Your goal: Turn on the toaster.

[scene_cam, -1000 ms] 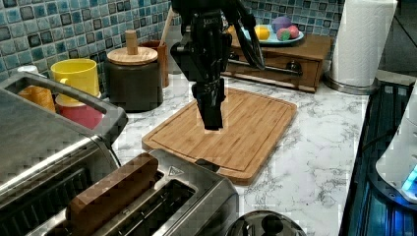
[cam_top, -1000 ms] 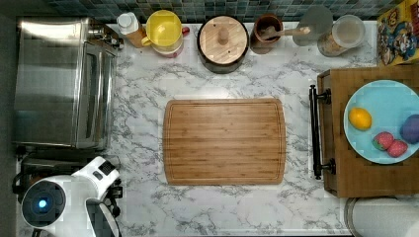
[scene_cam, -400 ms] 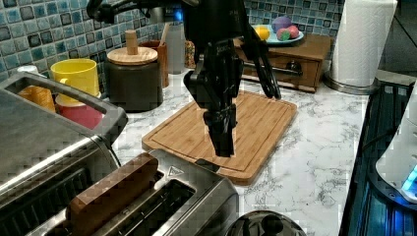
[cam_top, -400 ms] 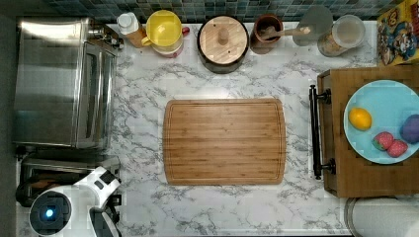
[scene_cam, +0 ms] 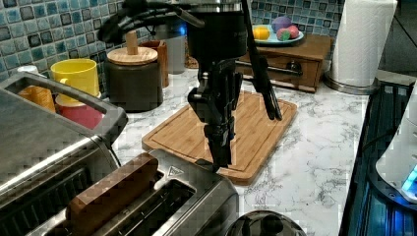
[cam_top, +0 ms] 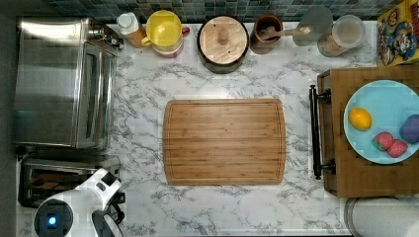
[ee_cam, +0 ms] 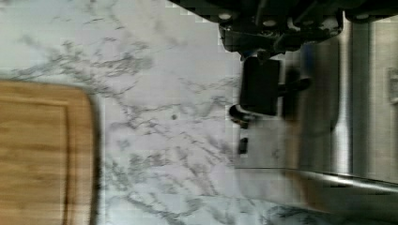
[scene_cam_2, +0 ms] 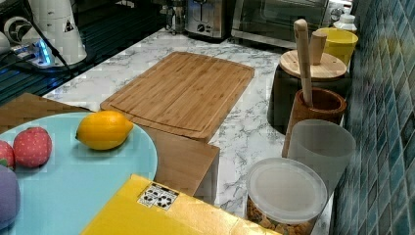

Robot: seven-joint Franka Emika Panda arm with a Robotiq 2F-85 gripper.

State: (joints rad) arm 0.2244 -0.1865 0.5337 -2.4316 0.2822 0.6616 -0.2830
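Toaster [scene_cam: 162, 201] stands on the marble counter [cam_top: 148, 113] directly beside the larger toaster oven [cam_top: 59, 81], off the corner of the cutting board [cam_top: 224, 141] nearest it. One slot holds a slice of bread [scene_cam: 110, 189], standing high, so the lever does not appear pressed. Gripper [scene_cam: 220, 160] hangs point-down just above the toaster's lever end, on the side facing the cutting board. Fingers look drawn close together with nothing between them, though the exact gap cannot be confirmed. In the wrist view the black lever [ee_cam: 259, 86] lies directly under the fingertips.

Step in hand, by judgement: final approach to the lever. Next move calls for a straight downward press, centred on the lever so the fingers do not slip off its edge or catch the steel casing.

Containers, relative to the cutting board: behind it, a dark lidded canister [cam_top: 223, 43], contents hidden; a brown crock [cam_top: 269, 30] holding a wooden utensil; a yellow cup [cam_top: 164, 29]; a lidded jar [cam_top: 346, 35] of brownish food. Beyond the board's far end from the toaster, a blue plate [cam_top: 380, 98] carries a lemon, strawberries and a purple fruit
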